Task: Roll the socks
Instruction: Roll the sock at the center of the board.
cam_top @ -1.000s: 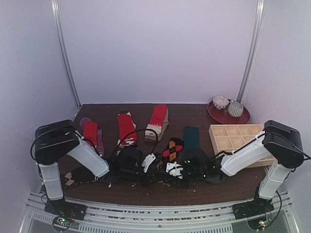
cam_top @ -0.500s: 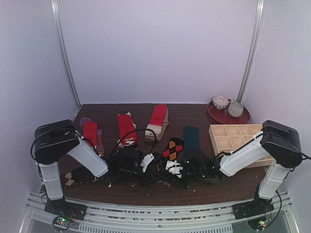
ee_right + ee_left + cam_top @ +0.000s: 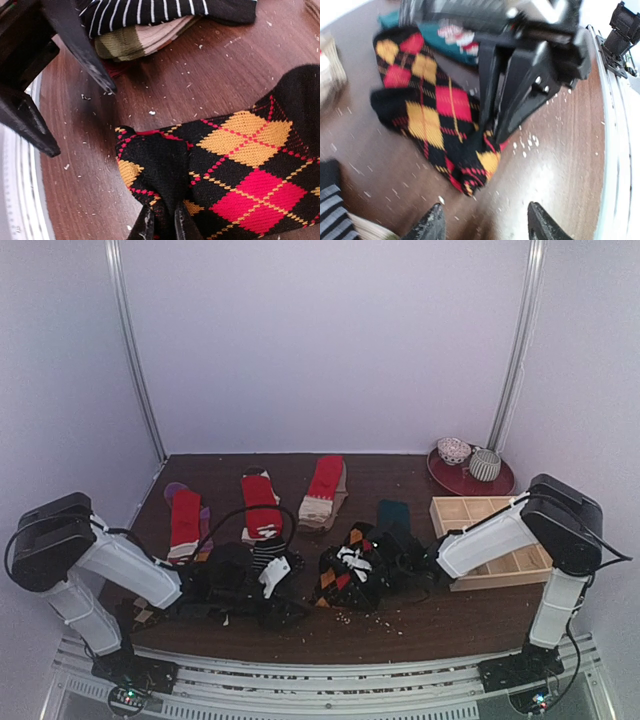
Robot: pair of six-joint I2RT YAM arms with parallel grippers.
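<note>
Blur softens your left wrist view, where the dark teal sock (image 3: 445, 47) sits mostly hidden behind the right fingers (image 3: 520, 90). Your black fabric sock with orange-red argyle diamonds (image 3: 240, 165) lies crumpled on the brown table (image 3: 210, 65), toward the middle of its near edge. The right fingers are clenched on its folded tip; the left fingers (image 3: 434, 225) stand released, just short of it.

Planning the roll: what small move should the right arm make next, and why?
Probably carry the pinched end over the argyle sock to start rolling: the right fingers are shut on its edge, the left fingers open and clear of it.
</note>
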